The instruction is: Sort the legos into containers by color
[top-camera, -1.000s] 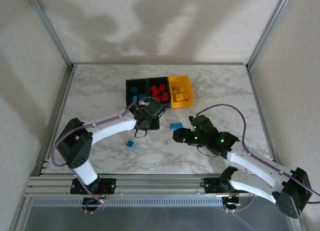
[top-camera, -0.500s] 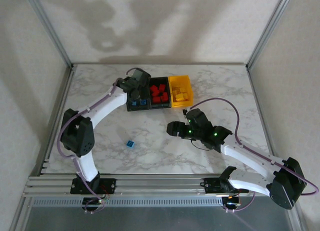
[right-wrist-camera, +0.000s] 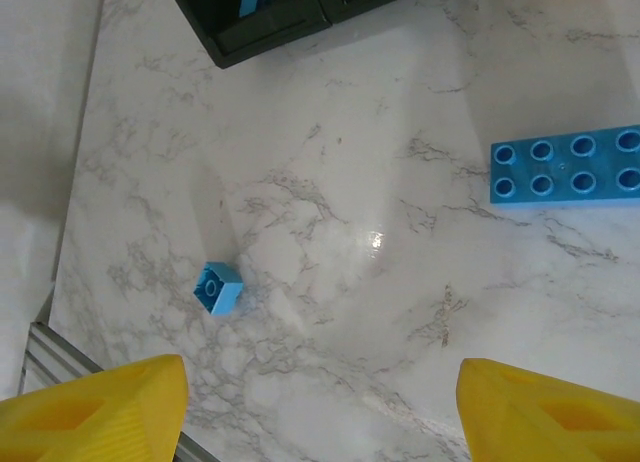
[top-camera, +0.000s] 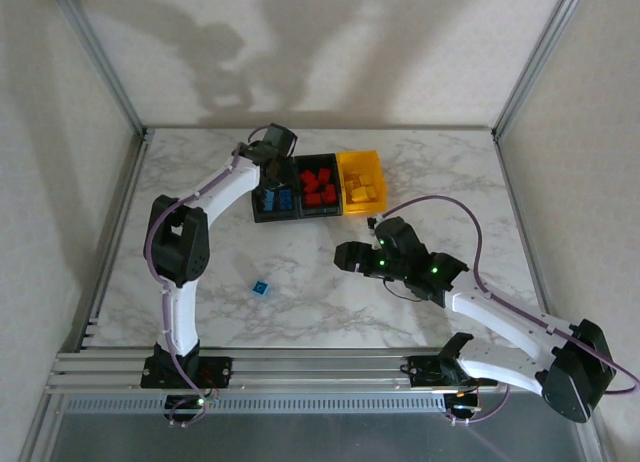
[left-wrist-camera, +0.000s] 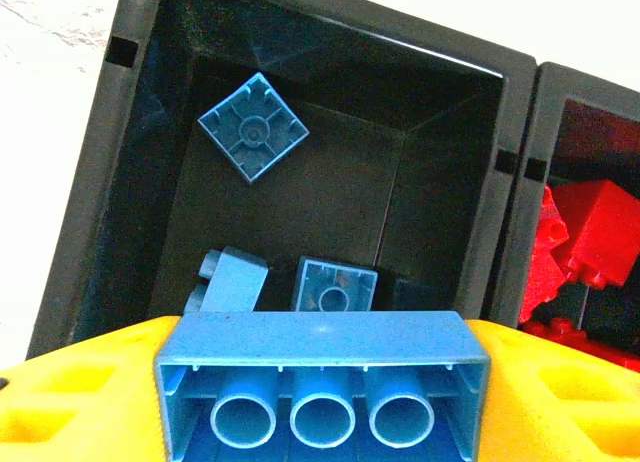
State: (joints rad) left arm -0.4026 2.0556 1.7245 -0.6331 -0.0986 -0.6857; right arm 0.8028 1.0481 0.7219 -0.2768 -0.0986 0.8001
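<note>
Left hand (left-wrist-camera: 320,427) tight on blue lego (left-wrist-camera: 322,350) above black bin (left-wrist-camera: 442,192); right hand (right-wrist-camera: 320,412) open over table (right-wrist-camera: 350,182)

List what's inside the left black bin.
At least three small blue plastic bricks lie in the black plastic bin. Its near end hides behind the long blue plastic brick.

Small blue brick (right-wrist-camera: 217,287) and long blue brick (right-wrist-camera: 568,165) apart on marble table (right-wrist-camera: 330,212).

We stretch our left arm (top-camera: 222,185) far forward; the left gripper (left-wrist-camera: 320,402) faces down, its yellow fingers (left-wrist-camera: 70,402) clamped on a long blue plastic brick (left-wrist-camera: 322,367). Our right gripper (right-wrist-camera: 320,407) faces down, fingers spread wide.
</note>
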